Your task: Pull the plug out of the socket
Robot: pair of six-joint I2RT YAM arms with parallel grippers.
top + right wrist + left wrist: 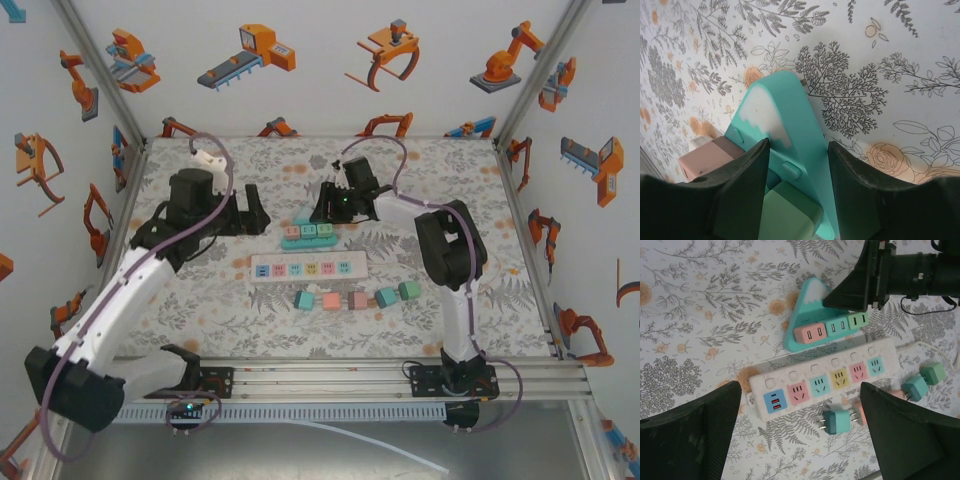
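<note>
The green plug [858, 320] sits in the end slot of the teal mountain-shaped socket [809, 302], beside a teal plug [837, 326] and a pink plug [810, 333] that are seated in the same block. The block lies on the patterned tabletop [690, 315], just beyond the white power strip [825, 380]. The right fingers [740, 190] are lowered over the green end of the socket and set narrowly apart. In the right wrist view the green plug and the ridge of the socket are seen between them. Whether the pads still press on the ridge cannot be told from these views, so a firm grip is not assumed. The left fingers [695, 435] are spread wide high up to the left of the socket block, and nothing is held in them. Several loose plugs, among them a teal one [836, 421], lie in a row in front of the strip. The step in hand is judged to be the release of the socket's ridge, with the pull itself not yet made. For the next move, a firm pinch on the plug's sides is called for, followed by a straight pull along the line of the prongs. The light socket block may be dragged along unless it is steadied, a job for which the idle left fingers are well placed.
</note>
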